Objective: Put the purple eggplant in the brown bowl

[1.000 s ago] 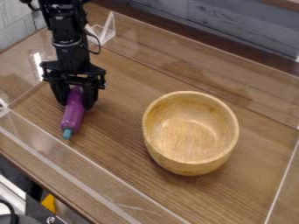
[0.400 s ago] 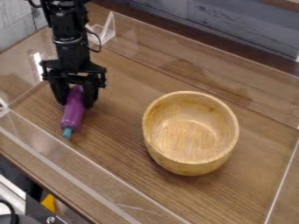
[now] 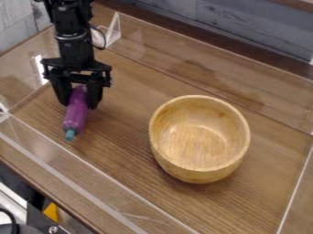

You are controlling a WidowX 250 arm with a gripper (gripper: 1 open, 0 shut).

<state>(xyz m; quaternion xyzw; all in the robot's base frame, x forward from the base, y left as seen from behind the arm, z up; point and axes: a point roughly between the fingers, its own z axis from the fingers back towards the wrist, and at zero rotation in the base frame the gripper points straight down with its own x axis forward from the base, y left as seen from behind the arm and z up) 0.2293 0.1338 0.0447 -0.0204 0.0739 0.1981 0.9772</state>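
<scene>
The shiny purple eggplant (image 3: 76,114), blue tip down, is pinched in the gripper (image 3: 77,94). To its right, well apart, the bowl (image 3: 199,138) has nothing inside.

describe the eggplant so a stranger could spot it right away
Start at the brown bowl on the wooden table, then look left to the black gripper. Between its jaws is the purple eggplant: small, slender, glossy, with a teal tip pointing down.

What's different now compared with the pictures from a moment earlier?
The black gripper, shut on the glossy purple eggplant, has lifted it slightly; the eggplant's teal tip now sits a little higher in the picture. The grip itself is unchanged. The round light-brown wooden bowl on the wooden table has stayed put and empty.
</scene>
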